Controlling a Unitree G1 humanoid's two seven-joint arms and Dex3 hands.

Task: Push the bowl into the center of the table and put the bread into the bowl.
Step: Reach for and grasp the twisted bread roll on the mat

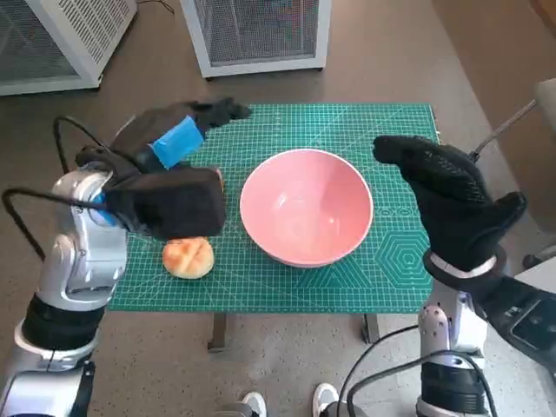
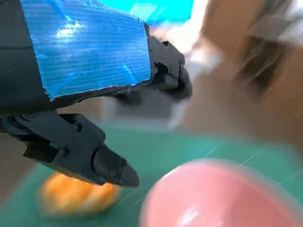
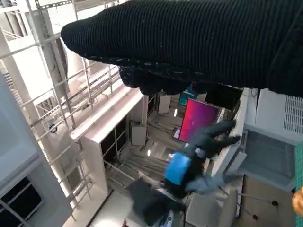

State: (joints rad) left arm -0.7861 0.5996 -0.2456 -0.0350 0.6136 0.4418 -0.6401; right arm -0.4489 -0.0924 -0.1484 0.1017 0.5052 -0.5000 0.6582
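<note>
So the pink bowl (image 1: 306, 207) is sitting pretty much in the middle of the green cutting mat (image 1: 382, 278), with nothing in it. The bread (image 1: 188, 257), a small golden roll, is on the mat just off the bowl's left side, not touching it.

The left hand (image 1: 178, 143) with the blue tape is raised over the mat's left part, fingers spread and stretched away from the robot, holding nothing. The bread lies back behind those fingers, near the wrist end of the hand and below it. In the left wrist view one black fingertip (image 2: 124, 175) shows right above the blurry roll, no contact that I can make out, with the bowl's rim just beside.

The right hand (image 1: 447, 195) in the knitted glove hovers beside the bowl's right rim, fingers loose and apart, gripping nothing. The bowl sits just left of those fingers; the bread is well apart from them, across the bowl.
</note>
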